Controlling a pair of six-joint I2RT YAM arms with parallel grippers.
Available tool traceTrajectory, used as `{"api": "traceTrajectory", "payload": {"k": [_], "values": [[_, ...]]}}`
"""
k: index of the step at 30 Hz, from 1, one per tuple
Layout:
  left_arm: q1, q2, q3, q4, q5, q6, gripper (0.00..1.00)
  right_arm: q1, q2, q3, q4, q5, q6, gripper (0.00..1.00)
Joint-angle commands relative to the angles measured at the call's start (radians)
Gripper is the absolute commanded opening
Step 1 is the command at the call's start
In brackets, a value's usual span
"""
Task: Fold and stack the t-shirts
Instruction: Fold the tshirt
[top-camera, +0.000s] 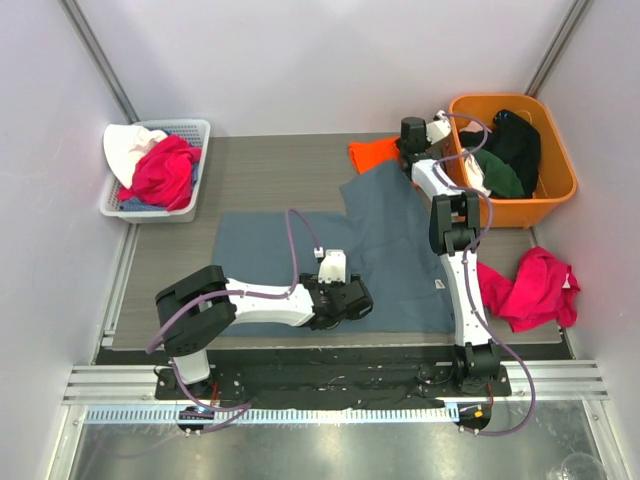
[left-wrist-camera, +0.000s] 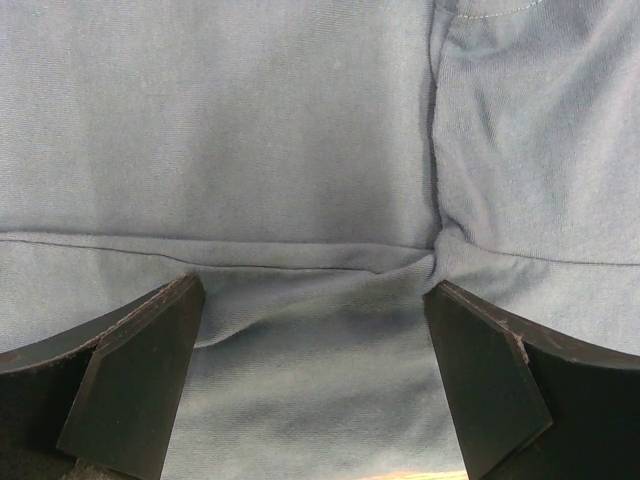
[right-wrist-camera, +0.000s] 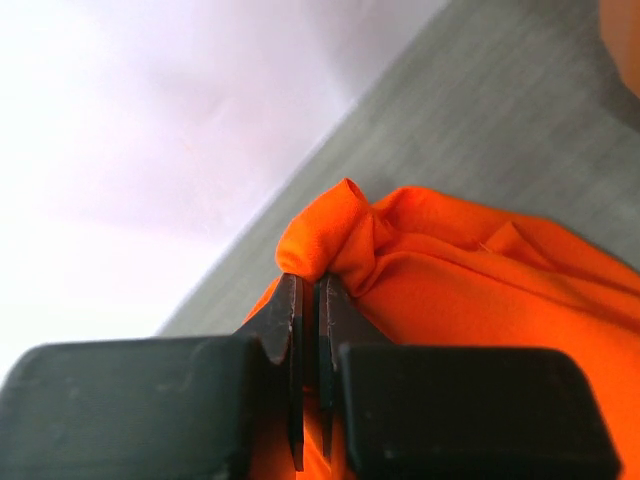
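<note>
The right pincer (right-wrist-camera: 312, 285) is pinched tight shut on a small bunched bit of the orange shirt (right-wrist-camera: 450, 270). A little fold of cloth sticks up just past its tips. The rest of that shirt lies crumpled under and beside the pincer on the grey table (right-wrist-camera: 520, 110). Close by on this pincer's right is the orange tub (top-camera: 560, 180), with dark clothes inside.

The left pincer (left-wrist-camera: 312, 300) is open as wide as it goes and holds nothing. It sits low over the blue-grey shirt (left-wrist-camera: 250, 130). I cannot tell if its tips touch the cloth. A seam and a small wrinkle run between its two fingers. This big shirt is spread mostly flat all around the pincer. Its far corner comes right up to the orange shirt.

Both shirts look soft, light and floppy. They will not break, but they will sag and bunch wherever they are not held. I think a hem, a corner or a shoulder seam is the best place to pinch, because the cloth is thicker there. The orange shirt is held by a lump, so it may come up in a heap.
</note>
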Motion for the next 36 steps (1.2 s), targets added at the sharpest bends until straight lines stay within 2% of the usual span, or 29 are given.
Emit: {"api": "traceTrajectory", "payload": {"k": [1, 7, 13, 14, 15, 16, 17, 19, 20, 26, 28, 32, 36], "values": [[0.026, 0.024, -0.049, -0.04, 0.054, -0.044, 1.0, -0.04, 0.01, 0.079, 0.216, 0.178, 0.123, 0.01], [0.037, 0.023, -0.063, -0.024, 0.068, -0.044, 1.0, -0.041, 0.09, 0.161, 0.241, 0.242, 0.169, 0.01], [0.047, 0.024, -0.066, -0.013, 0.081, -0.042, 1.0, -0.046, 0.108, 0.152, 0.275, 0.266, 0.166, 0.01], [0.049, 0.027, -0.068, -0.013, 0.083, -0.042, 1.0, -0.049, 0.107, 0.151, 0.281, 0.243, 0.157, 0.06], [0.051, 0.029, -0.065, -0.012, 0.084, -0.042, 1.0, -0.051, 0.102, 0.139, 0.29, 0.227, 0.139, 0.19], [0.051, 0.03, -0.065, -0.012, 0.085, -0.042, 1.0, -0.051, 0.088, 0.129, 0.316, 0.215, 0.121, 0.34], [0.051, 0.032, -0.063, -0.012, 0.086, -0.042, 1.0, -0.051, 0.081, 0.12, 0.329, 0.198, 0.107, 0.61], [0.051, 0.032, -0.063, -0.013, 0.086, -0.041, 1.0, -0.051, 0.064, 0.094, 0.364, 0.183, 0.065, 0.93], [0.051, 0.032, -0.063, -0.012, 0.086, -0.042, 1.0, -0.052, 0.038, 0.083, 0.382, 0.163, 0.048, 0.99], [0.051, 0.036, -0.059, -0.01, 0.081, -0.041, 1.0, -0.052, -0.114, 0.0, 0.438, 0.059, -0.082, 1.0], [0.051, 0.038, -0.054, -0.009, 0.078, -0.041, 1.0, -0.049, -0.181, -0.082, 0.447, -0.009, -0.122, 1.0], [0.044, 0.035, -0.045, -0.012, 0.071, -0.039, 1.0, -0.049, -0.384, -0.35, 0.505, -0.075, -0.171, 1.0], [0.031, 0.032, -0.037, -0.024, 0.051, -0.039, 1.0, -0.047, -0.553, -0.475, 0.513, -0.116, -0.222, 1.0]]}}
